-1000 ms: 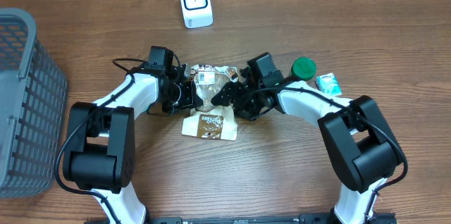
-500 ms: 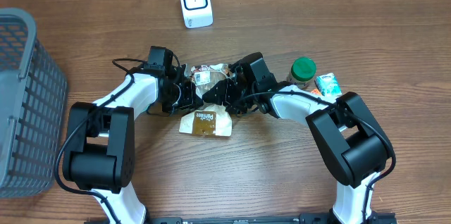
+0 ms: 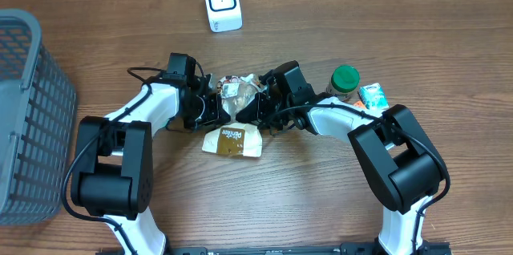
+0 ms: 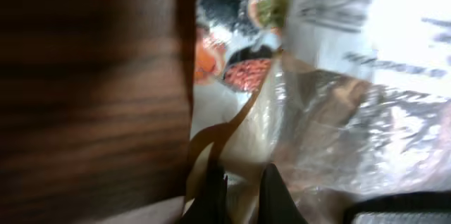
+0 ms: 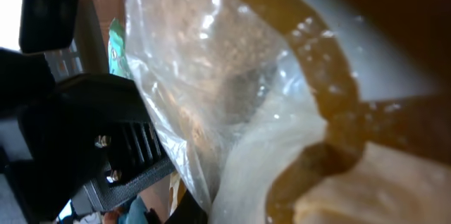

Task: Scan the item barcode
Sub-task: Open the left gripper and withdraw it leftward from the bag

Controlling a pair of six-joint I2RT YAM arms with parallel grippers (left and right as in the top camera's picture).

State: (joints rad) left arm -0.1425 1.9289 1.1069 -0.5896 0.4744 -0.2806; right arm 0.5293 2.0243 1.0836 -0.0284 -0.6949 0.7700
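Overhead, both arms are crowding over the snack bag and hiding part of it, while the wrist views are showing only blur, glare and crinkled plastic. The bag is lying on the desk directly between the two end effectors. The left end effector is sitting fully closed, pinching a thin edge of the bag. The right end effector is fully closed too, its tips hidden, so I cannot tell whether it is gripping anything. The bag's brown-and-cream end is lying just beside them.
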